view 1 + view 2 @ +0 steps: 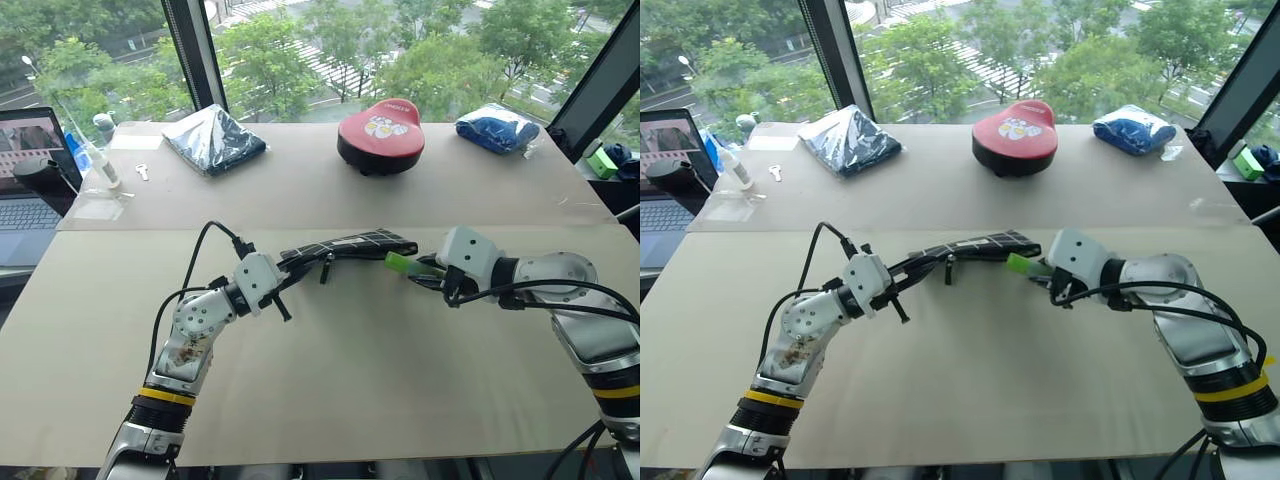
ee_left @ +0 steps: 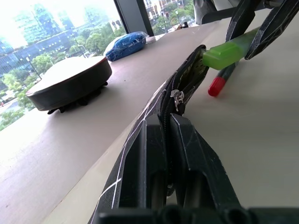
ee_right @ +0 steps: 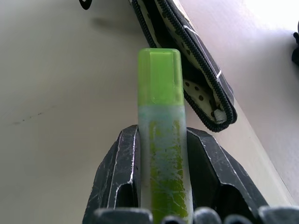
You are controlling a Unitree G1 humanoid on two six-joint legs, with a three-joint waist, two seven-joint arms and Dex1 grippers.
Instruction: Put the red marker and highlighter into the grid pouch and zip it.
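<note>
With the left pincer (image 1: 283, 272) clamped on the grid pouch (image 1: 345, 246) at frame centre and the right pincer (image 1: 428, 272) gripping the highlighter (image 1: 400, 264) beside its open end, insertion should follow the zipper line, cap first.

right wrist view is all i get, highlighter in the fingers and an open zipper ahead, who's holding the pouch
Observer: The left gripper is shut on one end of the grid pouch, holding it off the table.
Operator: where's the red marker
Observer: In the left wrist view the red marker shows just under the highlighter, red cap toward the pouch mouth; whether the right gripper also holds it, I cannot tell.
Operator: anything behind the pouch
Observer: A red-topped round case sits far back, well clear.
</note>
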